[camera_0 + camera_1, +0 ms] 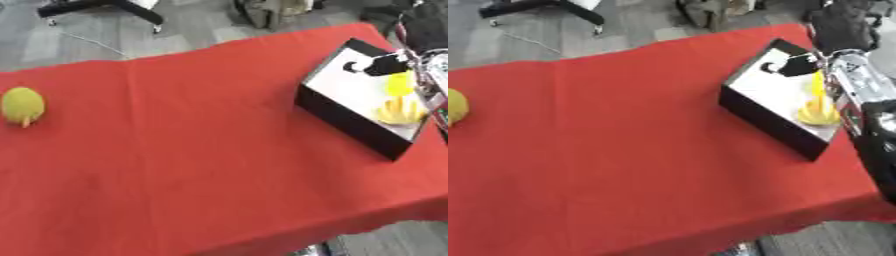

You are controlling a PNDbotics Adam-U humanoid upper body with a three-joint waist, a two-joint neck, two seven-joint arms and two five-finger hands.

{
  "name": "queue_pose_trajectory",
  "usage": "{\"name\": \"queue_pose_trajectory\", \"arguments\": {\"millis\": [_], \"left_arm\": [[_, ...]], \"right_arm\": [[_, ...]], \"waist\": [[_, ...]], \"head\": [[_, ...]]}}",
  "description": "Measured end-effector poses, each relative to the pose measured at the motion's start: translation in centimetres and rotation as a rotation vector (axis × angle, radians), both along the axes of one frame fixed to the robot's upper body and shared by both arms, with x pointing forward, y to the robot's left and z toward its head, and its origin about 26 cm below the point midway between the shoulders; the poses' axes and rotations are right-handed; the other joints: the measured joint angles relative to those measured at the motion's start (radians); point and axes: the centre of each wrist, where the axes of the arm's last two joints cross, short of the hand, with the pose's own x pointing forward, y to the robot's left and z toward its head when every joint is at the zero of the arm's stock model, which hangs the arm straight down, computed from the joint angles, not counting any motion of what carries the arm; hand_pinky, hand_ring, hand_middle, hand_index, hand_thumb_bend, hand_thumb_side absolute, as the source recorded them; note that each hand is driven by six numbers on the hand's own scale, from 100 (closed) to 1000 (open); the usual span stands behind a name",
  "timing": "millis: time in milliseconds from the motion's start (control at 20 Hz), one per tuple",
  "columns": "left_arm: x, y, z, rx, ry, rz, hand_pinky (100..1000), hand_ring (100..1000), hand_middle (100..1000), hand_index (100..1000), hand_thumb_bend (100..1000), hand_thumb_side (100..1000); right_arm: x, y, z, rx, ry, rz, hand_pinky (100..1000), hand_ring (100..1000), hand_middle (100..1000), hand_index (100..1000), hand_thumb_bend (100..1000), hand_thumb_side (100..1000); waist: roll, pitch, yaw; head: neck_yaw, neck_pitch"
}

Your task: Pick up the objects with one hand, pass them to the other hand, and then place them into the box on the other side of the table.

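A black box with a white inside stands on the right of the red table. My right hand hangs over the box's far part, its silver and black arm running along the right edge. A small yellow object shows just under the hand; I cannot tell whether the hand holds it. A yellow bunch like bananas lies in the box's near right corner. A round yellow-green fruit sits at the table's far left. My left hand shows in no view.
The red cloth covers the whole table between the fruit and the box. Beyond the far edge is grey floor with a black chair base at upper left.
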Motion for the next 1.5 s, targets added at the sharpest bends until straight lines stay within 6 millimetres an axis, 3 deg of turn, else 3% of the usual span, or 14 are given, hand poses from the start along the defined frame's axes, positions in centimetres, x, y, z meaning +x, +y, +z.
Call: {"name": "queue_pose_trajectory", "arguments": {"millis": [150, 250, 300, 350, 500, 650, 1000, 1300, 1500], "left_arm": [[1.6, 0.8, 1.0, 0.121, 0.013, 0.023, 739, 638, 625, 749, 310, 484], [2.6, 1.2, 1.6, 0.229, 0.028, 0.028, 745, 665, 652, 768, 400, 391], [3.2, 1.3, 2.0, 0.297, 0.033, 0.030, 745, 665, 652, 768, 400, 391], [3.7, 1.3, 2.3, 0.370, 0.038, 0.037, 755, 698, 692, 796, 528, 325], [5.0, 1.7, 2.9, 0.615, 0.066, 0.114, 762, 725, 726, 821, 621, 338], [5.9, 2.2, 2.2, 0.795, 0.105, 0.231, 766, 740, 753, 828, 672, 378], [6.5, 2.4, -0.9, 0.946, 0.134, 0.427, 760, 730, 744, 811, 643, 401], [6.6, 2.3, -1.8, 0.874, 0.124, 0.479, 759, 721, 737, 800, 571, 451], [6.9, 2.0, -2.0, 0.811, 0.124, 0.457, 752, 700, 714, 777, 482, 397]], "right_arm": [[-2.2, 3.9, 1.1, -0.039, -0.089, 0.192, 825, 833, 742, 946, 484, 505], [-2.8, 6.2, 1.0, -0.041, -0.110, 0.317, 807, 820, 712, 934, 484, 498], [-2.9, 7.2, 0.7, -0.034, -0.112, 0.378, 807, 820, 712, 934, 484, 498], [-3.1, 8.2, 0.4, -0.024, -0.112, 0.432, 783, 809, 681, 923, 496, 489], [-3.4, 10.7, -0.5, 0.037, -0.102, 0.568, 762, 795, 648, 912, 499, 486], [-3.6, 12.5, -1.2, 0.092, -0.088, 0.659, 748, 784, 625, 896, 493, 491], [-3.9, 14.6, -1.3, 0.173, -0.104, 0.770, 723, 767, 598, 875, 477, 511], [-4.0, 15.5, -1.0, 0.217, -0.145, 0.818, 709, 760, 582, 867, 474, 520], [-4.0, 15.8, -1.0, 0.239, -0.156, 0.833, 703, 756, 574, 861, 460, 538]], "waist": [[0.004, 0.000, -0.010], [0.007, 0.000, -0.016], [0.008, 0.001, -0.019], [0.009, 0.002, -0.022], [0.006, 0.008, -0.034], [-0.001, 0.018, -0.047], [-0.010, 0.055, -0.092], [-0.014, 0.101, -0.135], [-0.012, 0.117, -0.156]], "head": [[0.111, 0.000], [0.184, 0.000], [0.214, 0.000], [0.237, 0.000], [0.274, 0.000], [0.287, 0.000], [0.309, 0.000], [0.339, 0.000], [0.351, 0.000]]}}
